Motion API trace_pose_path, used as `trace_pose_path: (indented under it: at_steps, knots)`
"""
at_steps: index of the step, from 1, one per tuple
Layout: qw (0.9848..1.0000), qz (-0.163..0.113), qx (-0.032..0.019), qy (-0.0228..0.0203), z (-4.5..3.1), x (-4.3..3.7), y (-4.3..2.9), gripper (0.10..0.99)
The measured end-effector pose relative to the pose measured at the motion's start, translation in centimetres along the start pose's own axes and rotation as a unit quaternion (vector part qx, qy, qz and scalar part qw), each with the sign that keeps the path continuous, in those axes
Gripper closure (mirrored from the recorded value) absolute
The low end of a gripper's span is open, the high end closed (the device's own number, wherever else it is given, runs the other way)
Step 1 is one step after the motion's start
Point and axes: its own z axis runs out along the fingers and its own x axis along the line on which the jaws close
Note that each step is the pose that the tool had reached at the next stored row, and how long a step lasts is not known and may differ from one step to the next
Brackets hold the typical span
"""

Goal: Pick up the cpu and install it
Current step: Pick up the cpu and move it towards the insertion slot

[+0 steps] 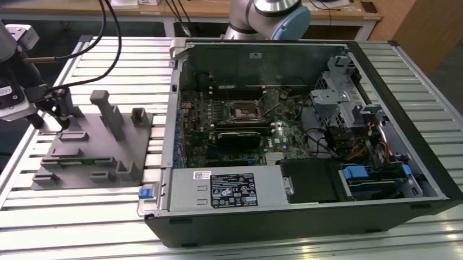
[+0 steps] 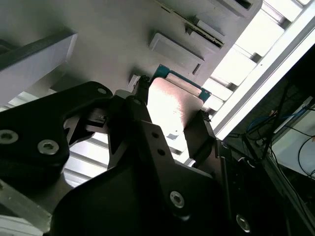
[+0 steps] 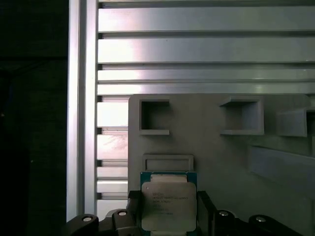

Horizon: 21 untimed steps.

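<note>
Cpu (image 3: pixel 169 196) sits between the fingers (image 2: pixel 196 137) of the gripper (image 3: pixel 168 209), which appear clamped on two opposite edges, just over the fixture (image 1: pixel 87 143), well apart from the socket (image 1: pixel 246 111). Risk: the thin edge grip could let it slip or twist, and it would then seat skewed.

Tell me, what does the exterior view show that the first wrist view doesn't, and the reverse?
The exterior view adds the open computer case with its motherboard, and the robot arm behind it. The first wrist view adds the cpu, gripped at two edges. Both show the gripper, the grey fixture and the slatted aluminium table.
</note>
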Motion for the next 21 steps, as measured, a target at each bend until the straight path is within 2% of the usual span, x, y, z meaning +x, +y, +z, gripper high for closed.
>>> trace_pose_path:
  at_steps: [21]
  knots:
    - [1.0, 0.0, -0.0008, 0.0, -2.33, 0.04, 0.14, 0.545]
